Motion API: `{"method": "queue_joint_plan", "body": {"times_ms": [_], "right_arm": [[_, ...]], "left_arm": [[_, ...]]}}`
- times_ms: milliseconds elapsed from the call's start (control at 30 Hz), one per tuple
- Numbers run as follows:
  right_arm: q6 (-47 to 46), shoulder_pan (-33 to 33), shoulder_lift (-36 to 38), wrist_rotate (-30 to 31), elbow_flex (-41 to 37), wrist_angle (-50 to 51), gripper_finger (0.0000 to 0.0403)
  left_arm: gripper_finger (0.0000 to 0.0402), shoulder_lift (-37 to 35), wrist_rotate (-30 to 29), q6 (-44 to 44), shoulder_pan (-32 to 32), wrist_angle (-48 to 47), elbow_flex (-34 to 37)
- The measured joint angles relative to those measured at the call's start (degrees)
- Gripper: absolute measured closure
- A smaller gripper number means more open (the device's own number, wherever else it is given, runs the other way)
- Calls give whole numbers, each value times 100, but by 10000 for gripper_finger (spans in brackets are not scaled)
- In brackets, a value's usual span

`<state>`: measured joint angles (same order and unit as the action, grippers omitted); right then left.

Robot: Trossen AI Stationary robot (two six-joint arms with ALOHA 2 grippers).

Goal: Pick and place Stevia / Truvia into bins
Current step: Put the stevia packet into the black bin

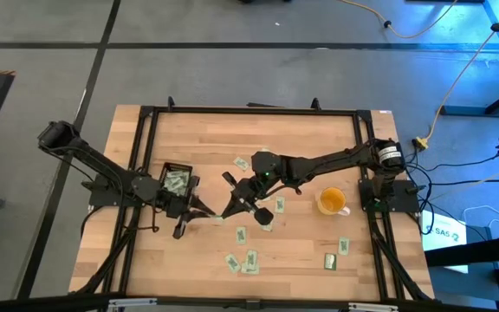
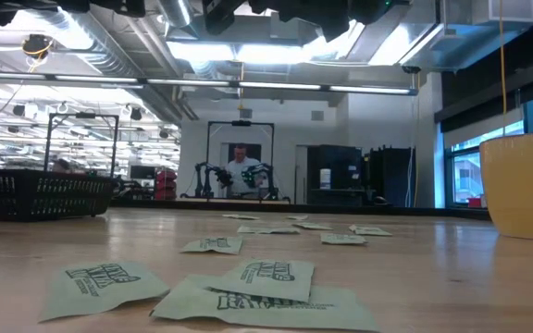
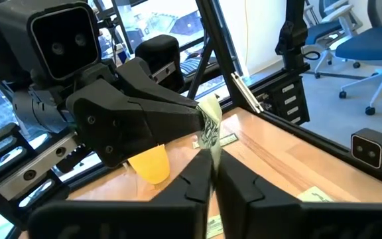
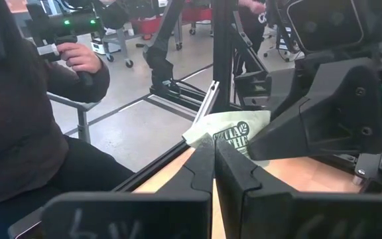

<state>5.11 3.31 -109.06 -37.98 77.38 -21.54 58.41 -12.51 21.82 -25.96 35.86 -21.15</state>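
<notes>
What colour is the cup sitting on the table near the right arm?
Yellow-orange. The cup shows best in the high view, beside the right arm's base; the low view shows its side too.

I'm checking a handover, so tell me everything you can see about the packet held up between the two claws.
The packet is a small, flat paper rectangle, pale green with darker green print, and it looks slightly creased. It is held in the air, clear of the wooden table. Both claws pinch it. The right claw is shut on one end and the left claw is shut on the other, with the two meeting almost tip to tip. Nothing else touches it.
</notes>
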Motion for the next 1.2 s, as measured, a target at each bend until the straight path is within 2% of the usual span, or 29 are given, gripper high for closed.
{"method": "queue_joint_plan", "body": {"times_ms": [233,400,533,633,733,833,900,1033,1200], "right_arm": [[-3,-2,4,-2,0,10,390],[12,-78,9,12,4,188,347],[13,-283,15,783,7,926,314],[5,-479,15,1475,7,1648,303],[-21,-660,15,2019,7,2318,300],[-136,-784,15,2299,7,2738,300],[-179,-831,15,2335,7,2904,300],[-64,-851,15,2336,7,2988,300],[129,-850,15,2336,7,2992,300]], "left_arm": [[396,-2,-2,-15,0,-4,0],[395,-2,-7,-66,6,-46,0],[392,-4,-303,-515,19,-258,0],[395,-4,-907,-889,17,-634,0],[398,-4,-2086,-1328,19,-1167,0],[396,-4,-3271,-1769,20,-1838,0],[397,-4,-3806,-2058,20,-2315,-43],[398,-2,-4453,-2389,20,-3314,-447],[398,-2,-4773,-2969,20,-5044,-1147]]}}
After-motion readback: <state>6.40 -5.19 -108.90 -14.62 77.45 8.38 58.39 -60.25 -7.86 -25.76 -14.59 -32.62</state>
